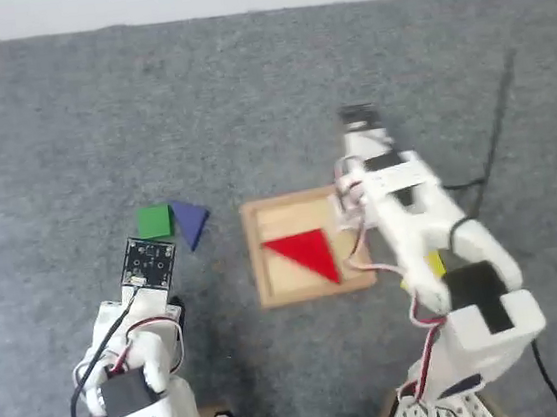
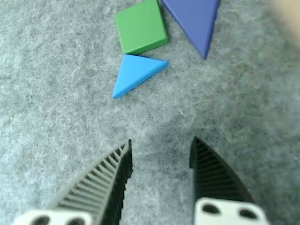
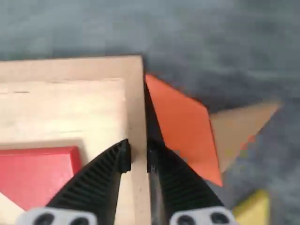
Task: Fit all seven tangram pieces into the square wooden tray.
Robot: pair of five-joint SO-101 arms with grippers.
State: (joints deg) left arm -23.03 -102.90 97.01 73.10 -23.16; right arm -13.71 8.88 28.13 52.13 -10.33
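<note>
Just outside tray (image 3: 135,93) rim, orange piece (image 3: 180,117) flanks right gripper (image 3: 138,157)

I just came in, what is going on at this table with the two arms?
A two-armed robot is fitting tangram pieces into a wooden tray; a red triangle already lies in it. The right claw is at the tray's wall, next to an orange piece outside. The left claw hangs open above the carpet, near a green square, a light blue triangle and a dark blue triangle.
</note>
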